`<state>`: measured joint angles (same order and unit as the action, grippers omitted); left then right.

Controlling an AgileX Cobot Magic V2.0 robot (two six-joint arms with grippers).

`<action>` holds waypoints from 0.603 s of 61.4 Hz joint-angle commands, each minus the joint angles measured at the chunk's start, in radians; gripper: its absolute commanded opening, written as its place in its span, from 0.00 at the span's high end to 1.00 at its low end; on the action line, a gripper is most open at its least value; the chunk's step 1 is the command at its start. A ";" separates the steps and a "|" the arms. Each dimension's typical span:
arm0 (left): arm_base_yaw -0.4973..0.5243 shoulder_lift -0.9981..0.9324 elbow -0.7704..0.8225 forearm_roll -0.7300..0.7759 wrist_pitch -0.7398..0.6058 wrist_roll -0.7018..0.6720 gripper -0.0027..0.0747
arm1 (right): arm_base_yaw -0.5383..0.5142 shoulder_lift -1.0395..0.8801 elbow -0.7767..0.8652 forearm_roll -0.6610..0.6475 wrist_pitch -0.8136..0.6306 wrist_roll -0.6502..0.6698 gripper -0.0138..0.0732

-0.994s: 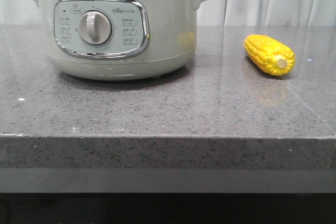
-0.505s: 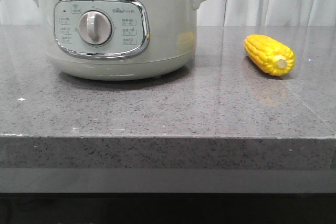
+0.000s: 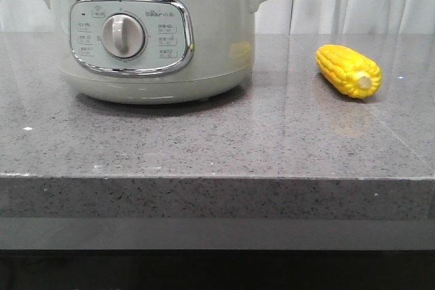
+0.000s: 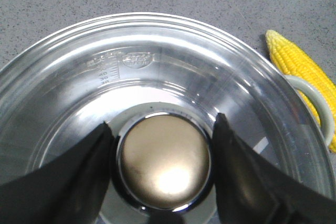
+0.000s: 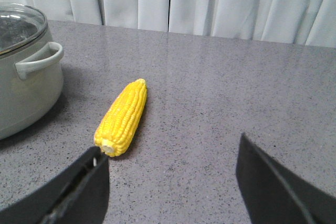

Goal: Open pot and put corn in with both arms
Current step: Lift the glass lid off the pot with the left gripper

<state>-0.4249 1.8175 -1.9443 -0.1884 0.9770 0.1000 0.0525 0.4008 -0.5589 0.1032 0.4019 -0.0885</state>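
Pot-opening looks to be the step in hand: the left tool [image 4: 160, 169] hangs over the glass lid [image 4: 157, 66], one finger on either side of the brassy knob [image 4: 165, 163] and pinching it, so I judge the next move is to lift straight up. The right tool [image 5: 170, 182] is spread wide, held back from the corn [image 3: 348, 70]. One pot [image 3: 149, 32], one lid, one corn, which lies on the desk to the pot's right, apart from it.
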 commanded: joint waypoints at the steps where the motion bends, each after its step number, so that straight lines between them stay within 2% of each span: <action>1: -0.007 -0.055 -0.046 -0.005 -0.064 0.001 0.50 | -0.007 0.016 -0.033 -0.002 -0.075 -0.005 0.23; 37: -0.007 -0.099 -0.114 -0.011 -0.070 0.001 0.50 | -0.007 0.016 -0.033 -0.002 -0.072 -0.005 0.23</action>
<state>-0.4249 1.8055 -2.0134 -0.1718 1.0126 0.1014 0.0525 0.4008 -0.5589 0.1032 0.4019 -0.0885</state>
